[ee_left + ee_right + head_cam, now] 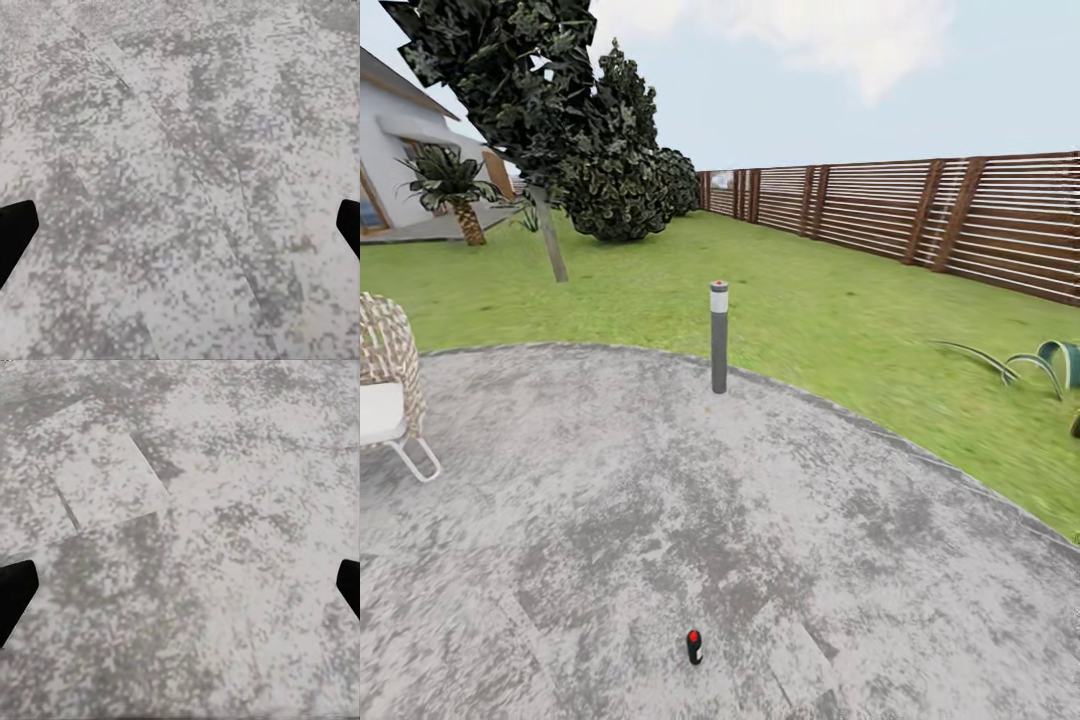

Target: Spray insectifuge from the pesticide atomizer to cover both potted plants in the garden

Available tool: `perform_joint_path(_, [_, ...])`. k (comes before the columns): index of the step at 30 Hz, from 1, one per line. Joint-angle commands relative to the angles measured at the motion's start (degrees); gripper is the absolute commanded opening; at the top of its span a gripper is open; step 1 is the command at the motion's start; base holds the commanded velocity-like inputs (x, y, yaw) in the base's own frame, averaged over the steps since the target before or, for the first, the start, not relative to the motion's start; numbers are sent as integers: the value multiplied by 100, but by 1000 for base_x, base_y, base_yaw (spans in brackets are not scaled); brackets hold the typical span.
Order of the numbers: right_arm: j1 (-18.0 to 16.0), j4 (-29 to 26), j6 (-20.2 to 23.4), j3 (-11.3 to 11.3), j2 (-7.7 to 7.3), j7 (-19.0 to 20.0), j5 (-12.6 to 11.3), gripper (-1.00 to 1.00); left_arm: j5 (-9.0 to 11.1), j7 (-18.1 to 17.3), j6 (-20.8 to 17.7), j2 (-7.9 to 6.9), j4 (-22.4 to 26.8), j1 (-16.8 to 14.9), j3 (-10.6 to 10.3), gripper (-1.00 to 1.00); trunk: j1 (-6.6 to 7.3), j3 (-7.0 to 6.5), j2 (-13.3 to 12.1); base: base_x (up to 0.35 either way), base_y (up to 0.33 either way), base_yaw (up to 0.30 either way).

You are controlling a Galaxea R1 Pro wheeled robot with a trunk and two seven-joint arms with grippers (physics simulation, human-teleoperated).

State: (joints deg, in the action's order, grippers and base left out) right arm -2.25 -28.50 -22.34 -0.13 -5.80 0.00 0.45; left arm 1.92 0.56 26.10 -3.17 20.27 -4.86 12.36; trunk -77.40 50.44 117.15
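Observation:
The pesticide atomizer (694,647) stands upright on the round grey paved patch (610,520), low in the head view, a small dark bottle with a red top and a white label. Both potted plants are out of view. In the left wrist view my left gripper (180,232) is open, its black fingertips (15,232) far apart over bare paving. My right gripper (180,592) is open too, its fingertips (15,589) wide apart above grey paving with nothing between them.
A grey post with a red-dotted top (719,335) rises at the patch's far edge. A wicker chair (385,380) sits at the left. A striped agave (1050,362) lies on the lawn at the right. The slatted fence (920,215) and dark trees (610,160) stand behind.

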Motion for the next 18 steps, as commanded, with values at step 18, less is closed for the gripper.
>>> perform_joint_path(18, [-3, 3, -17, -14, 0, -27, -1, 100, 20, 6, 18, 1, -6, -2, -6, 100, 0, 5, 2, 59, 214, -289])
